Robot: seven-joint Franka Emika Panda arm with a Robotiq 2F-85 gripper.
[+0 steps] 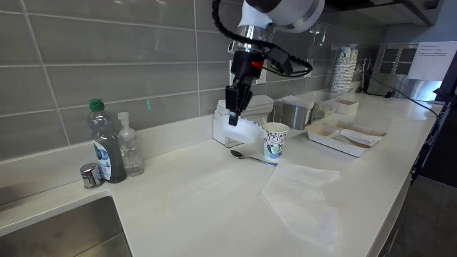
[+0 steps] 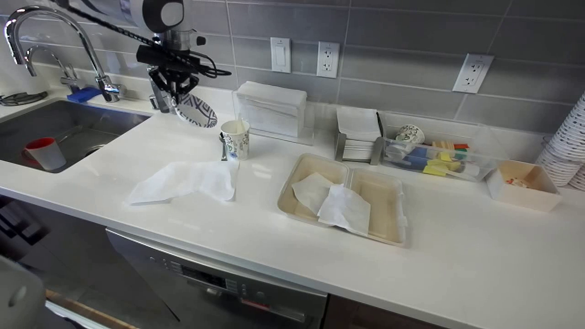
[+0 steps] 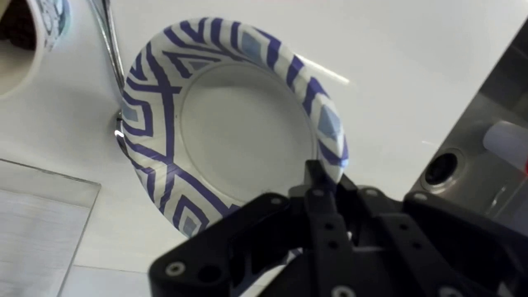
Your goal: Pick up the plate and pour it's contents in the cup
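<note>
We have open room over the flat white desk (image 1: pixel 185 214) between the grey steel sink (image 1: pixel 71 225) and the thin white paper sheet (image 1: pixel 303 200). Toward the grey tiled wall (image 1: pixel 125 78), the green-patterned tapered white paper cup (image 1: pixel 275 141) and the tall white paper stack (image 2: pixel 269 109) block us.

In an exterior view, my end effector (image 1: pixel 234 119) holds the plate (image 1: pixel 245 131) above the table (image 1: pixel 192 203), at the left of the cup (image 1: pixel 276 140). The spoon (image 1: pixel 237 154) lies just beside the cup, the paper sheet (image 1: pixel 300 192) before it. Inside the cup lie bits (image 3: pixel 18 28).
</note>
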